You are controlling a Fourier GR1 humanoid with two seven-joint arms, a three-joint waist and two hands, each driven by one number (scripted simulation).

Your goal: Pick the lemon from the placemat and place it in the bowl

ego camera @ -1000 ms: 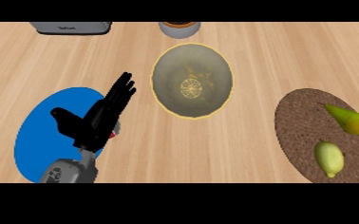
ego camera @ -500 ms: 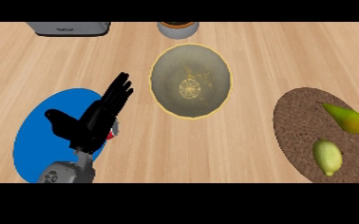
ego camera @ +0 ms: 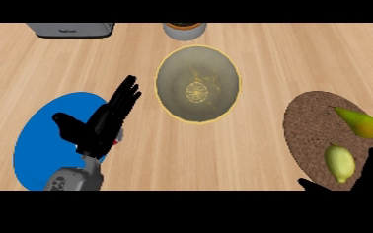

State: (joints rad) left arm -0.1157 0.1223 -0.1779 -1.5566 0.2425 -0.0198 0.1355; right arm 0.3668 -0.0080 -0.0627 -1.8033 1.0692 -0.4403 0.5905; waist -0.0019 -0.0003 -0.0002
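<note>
**Operator:** Report hand status and target location.

**Technician:** The left hand (ego camera: 102, 123) rests over the round blue placemat (ego camera: 36, 143), fingers straight and relaxed, holding nothing. Of the right hand (ego camera: 331, 185) only dark fingertips show at the lower right edge; whether it is open or curled cannot be told. The pale yellow-green oval lemon (ego camera: 339, 162) lies on the round brown woven placemat (ego camera: 306, 128), near its lower edge and just above those fingertips. A second, greener pointed fruit (ego camera: 354, 121) lies on the same mat, apart from the lemon. The round yellow-rimmed grey bowl (ego camera: 197, 84) sits at centre, well apart from the lemon.

**Operator:** Identify failure risks from this state.

**Technician:** Three, in my judgement. First, wrong-object selection: two similar fruits share one mat. Second, roll-away: the lemon is oval and may roll if fingers contact it off-centre. Third, the approach is mostly out of view, so finger alignment cannot be verified. A grey appliance (ego camera: 71, 28) and a small pot (ego camera: 184, 28) at the far edge pose no obstruction.
</note>
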